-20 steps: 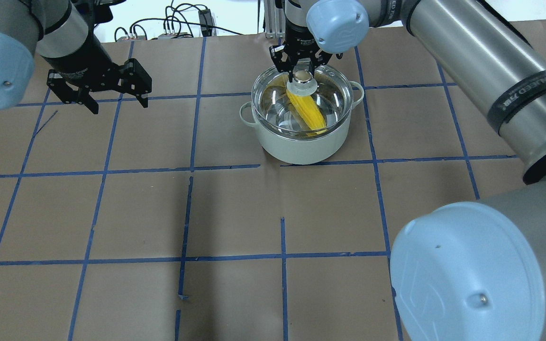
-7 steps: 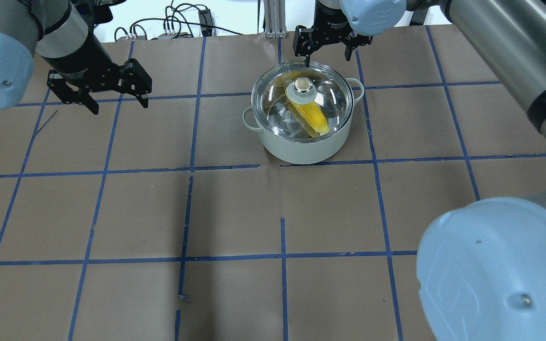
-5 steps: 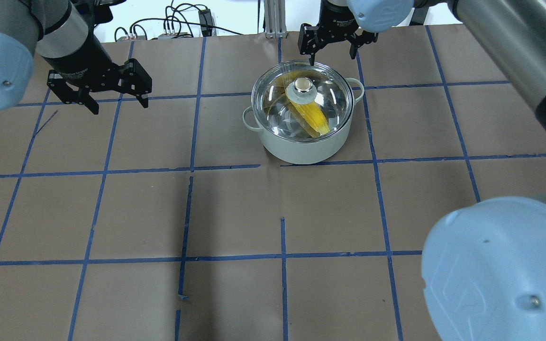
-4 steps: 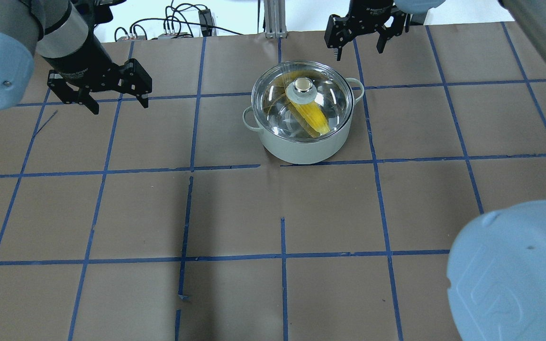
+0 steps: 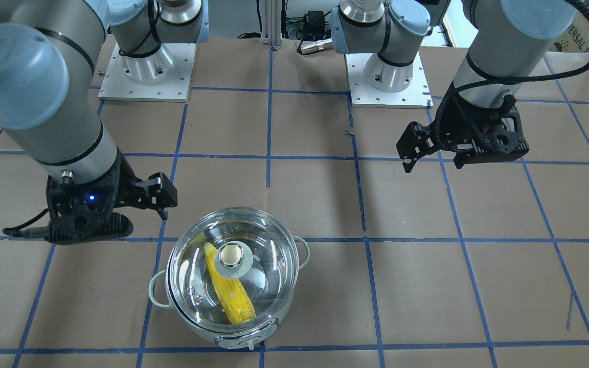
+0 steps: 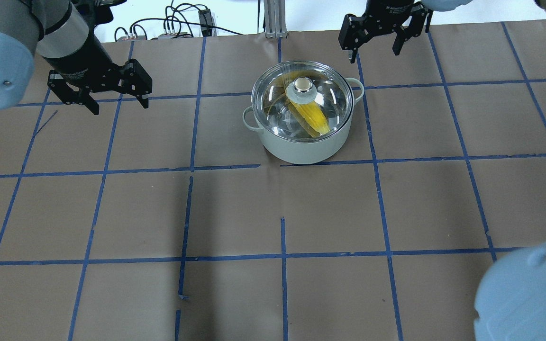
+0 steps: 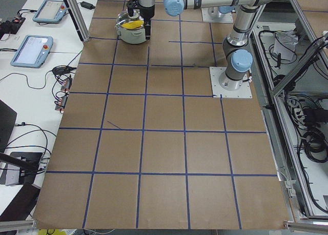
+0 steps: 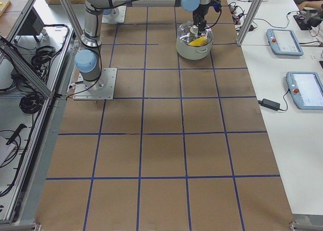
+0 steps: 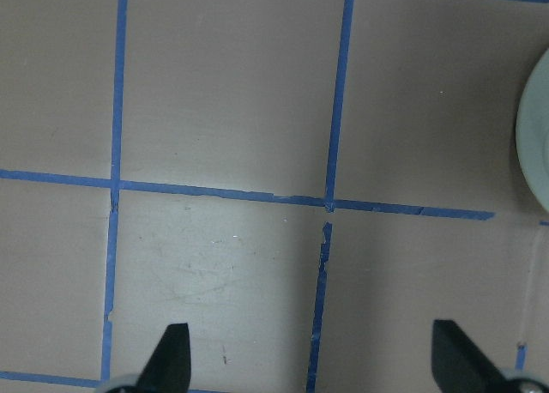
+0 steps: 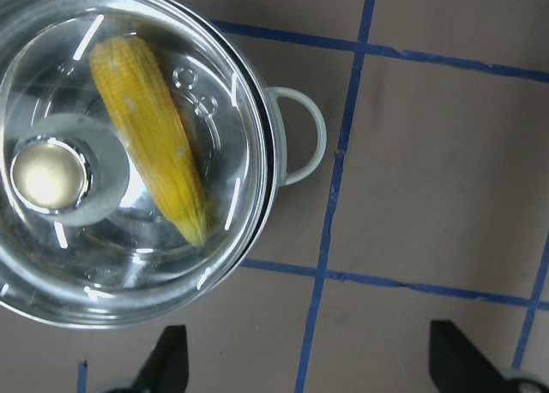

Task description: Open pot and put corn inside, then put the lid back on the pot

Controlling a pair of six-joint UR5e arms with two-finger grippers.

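Note:
The pale mint pot (image 6: 301, 149) stands on the table at the far middle, also seen in the front view (image 5: 238, 341). The clear glass lid (image 6: 331, 94) sits on it, its cream knob (image 6: 304, 86) free. The yellow corn (image 6: 312, 117) lies inside under the lid, and it shows clearly in the right wrist view (image 10: 154, 136). My right gripper (image 6: 373, 52) is open and empty, raised beyond the pot's far right side. My left gripper (image 6: 120, 106) is open and empty, well to the pot's left. The left wrist view shows only the pot's edge (image 9: 536, 144).
The table (image 6: 273, 213) is brown paper with a grid of blue tape lines. Cables (image 6: 178, 23) lie past the far edge. My right arm's elbow joint (image 6: 529, 293) fills the near right corner of the overhead view.
My right gripper has let go of the lid knob, opened, and drawn back and to the right, away from the pot. The lid stays on the pot. The left arm has not moved.

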